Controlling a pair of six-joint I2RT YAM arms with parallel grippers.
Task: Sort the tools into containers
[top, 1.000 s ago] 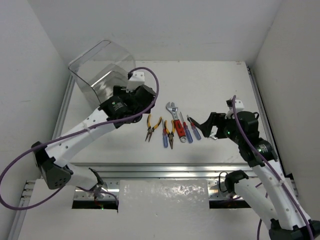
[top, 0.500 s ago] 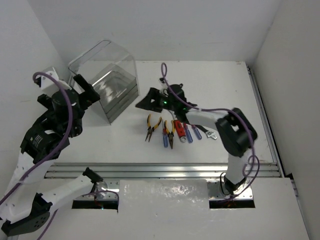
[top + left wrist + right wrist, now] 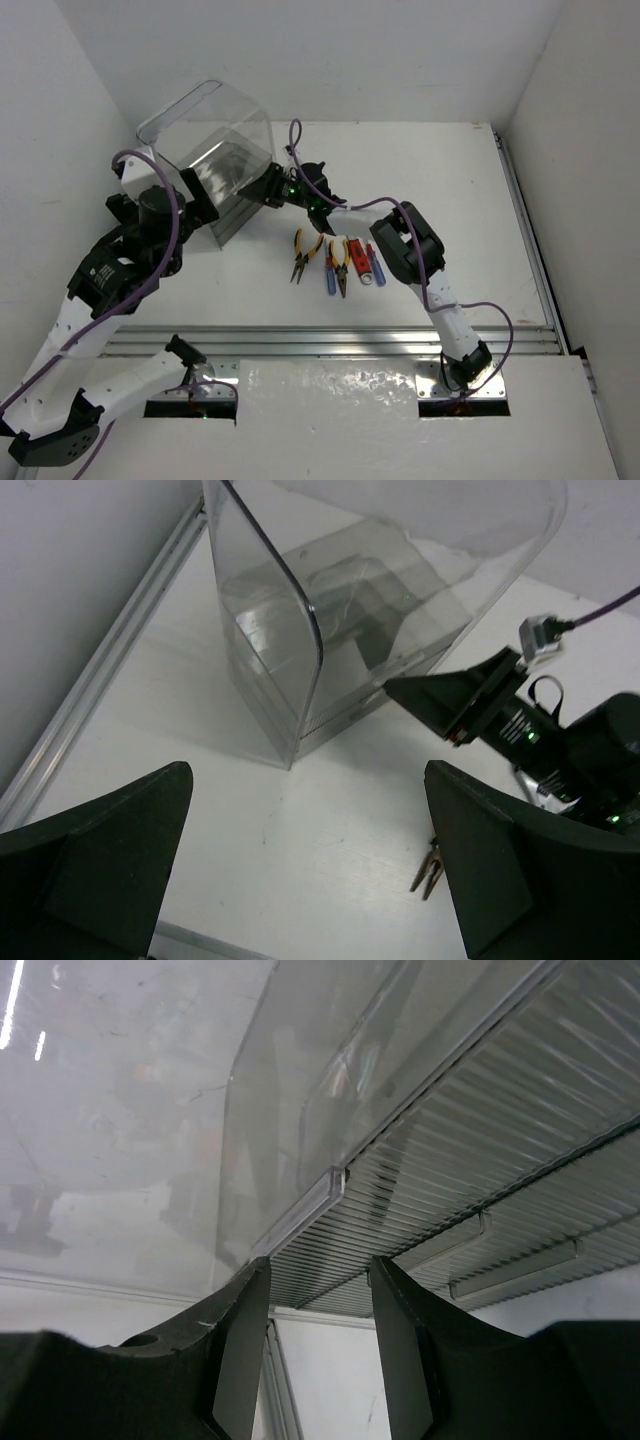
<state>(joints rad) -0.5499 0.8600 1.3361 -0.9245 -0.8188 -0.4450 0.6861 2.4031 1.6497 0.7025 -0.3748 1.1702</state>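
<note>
The clear container point(image 3: 210, 130) stands at the back left, with stacked clear trays point(image 3: 330, 600) inside. The tools lie in a row mid-table: yellow-handled pliers point(image 3: 305, 252), a blue screwdriver point(image 3: 330, 277), more yellow pliers point(image 3: 342, 266), a red-handled tool point(image 3: 357, 258) and another blue screwdriver point(image 3: 375, 265). My right gripper point(image 3: 266, 188) reaches the container's open front. Its jaws point(image 3: 320, 1263) stand partly apart just before a ribbed tray point(image 3: 480, 1130), nothing between them. My left gripper point(image 3: 305, 775) hangs wide open over bare table beside the container, holding nothing.
A metal rail point(image 3: 130, 215) runs along the table's left edge and another rail point(image 3: 520, 215) along the right. The right arm point(image 3: 400, 240) stretches across above the tool row. A plier tip point(image 3: 430, 865) shows near my left gripper's right finger.
The right arm swung from the right side over to the container's front, its jaws narrowing. The left arm drew back to the left of the container. The rightmost tools no longer show.
</note>
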